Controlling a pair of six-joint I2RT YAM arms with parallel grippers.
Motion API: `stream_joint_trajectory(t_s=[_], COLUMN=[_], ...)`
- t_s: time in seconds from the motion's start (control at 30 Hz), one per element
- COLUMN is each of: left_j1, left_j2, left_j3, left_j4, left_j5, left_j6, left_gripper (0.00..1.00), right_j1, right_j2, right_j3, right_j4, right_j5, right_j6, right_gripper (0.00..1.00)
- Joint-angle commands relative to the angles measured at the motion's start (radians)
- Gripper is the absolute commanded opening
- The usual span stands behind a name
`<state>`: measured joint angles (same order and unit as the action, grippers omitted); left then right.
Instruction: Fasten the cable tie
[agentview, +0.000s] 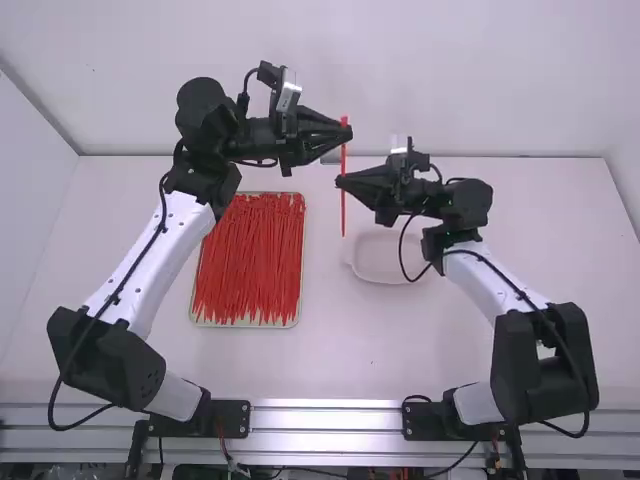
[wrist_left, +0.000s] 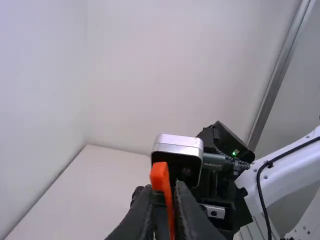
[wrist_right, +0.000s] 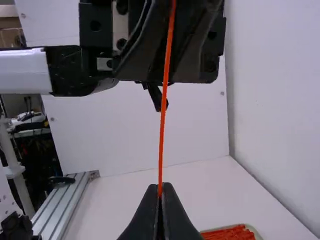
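High: left gripper (agentview: 337, 137) clamps tie (agentview: 343, 160) head, right gripper (agentview: 343, 181) pinches strap below. Tie upright above bin (agentview: 385, 262); tray (agentview: 246, 325) at bin's 9 o'clock.
Left wrist: fingers (wrist_left: 142, 215) clamp tie (wrist_left: 160, 176).
Right wrist: fingers (wrist_right: 172, 215) pinch tie (wrist_right: 163, 125).

The tie (agentview: 343, 160) pinched in both claws was thin red plastic, smooth and a bit shiny. The left claw (agentview: 345, 132) and the right claw (agentview: 341, 182) were black plastic, dull and smooth. Behind the left claw sat a camera (agentview: 287, 95) with a smooth silver case, like metal. Below the claws, the table (agentview: 400, 330) was white and matt. Under the right claw stood a tub (agentview: 385, 265) of smooth white plastic. Under the left claw lay a heap (agentview: 250, 258) of red plastic ties on a pale tray (agentview: 245, 324). Far from both claws, the rail (agentview: 320, 405) was bare, shiny metal.
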<state>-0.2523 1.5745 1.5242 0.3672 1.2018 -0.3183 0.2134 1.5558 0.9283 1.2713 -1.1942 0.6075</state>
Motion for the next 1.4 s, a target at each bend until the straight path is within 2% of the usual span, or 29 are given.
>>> stream_joint_trajectory(t_s=[0.0,0.1,0.37,0.4,0.43,0.47,0.63,0.67,0.77,0.8,1.07,1.37], left_j1=[0.006,0.000,-0.002,-0.002,-0.002,-0.002,-0.002,-0.002,0.000,0.007,0.010,0.011], left_j2=[0.000,0.000,0.000,0.000,0.000,0.000,0.000,0.000,0.000,0.000,0.000,0.000], left_j3=[0.025,0.025,0.025,0.025,0.025,0.025,0.025,0.025,0.025,0.025,0.025,0.025], left_j4=[0.005,0.011,0.007,0.004,0.005,0.003,-0.019,-0.019,-0.016,-0.014,-0.032,-0.106], left_j5=[0.020,0.018,0.013,0.013,0.013,0.014,0.013,0.013,0.013,0.013,0.016,0.010], left_j6=[0.000,-0.007,-0.006,-0.002,0.006,0.023,0.077,0.081,0.080,0.080,0.069,-0.032], left_gripper=[0.10,0.02,0.02,0.02,0.02,0.02,0.02,0.02,0.02,0.02,0.02,0.02], right_j1=[-0.001,-0.005,-0.004,-0.007,-0.011,-0.013,-0.024,-0.029,-0.040,-0.049,-0.101,-0.103], right_j2=[0.007,0.007,0.007,0.007,0.007,0.007,0.007,0.007,0.007,0.007,0.007,0.007], right_j3=[0.024,0.024,0.024,0.024,0.024,0.024,0.024,0.024,0.024,0.024,0.024,0.024], right_j4=[0.005,0.005,0.005,0.005,0.005,0.006,0.005,0.005,0.004,0.002,-0.029,-0.029], right_j5=[-0.003,-0.003,-0.014,-0.019,-0.033,-0.042,-0.072,-0.074,-0.074,-0.074,-0.105,-0.262], right_j6=[-0.002,-0.002,-0.002,-0.002,-0.003,-0.003,0.001,0.018,0.058,0.080,0.080,-0.136], right_gripper=[0.00,0.00,0.00,0.04,0.18,0.27,0.50,0.63,0.76,0.98,0.98,0.98])
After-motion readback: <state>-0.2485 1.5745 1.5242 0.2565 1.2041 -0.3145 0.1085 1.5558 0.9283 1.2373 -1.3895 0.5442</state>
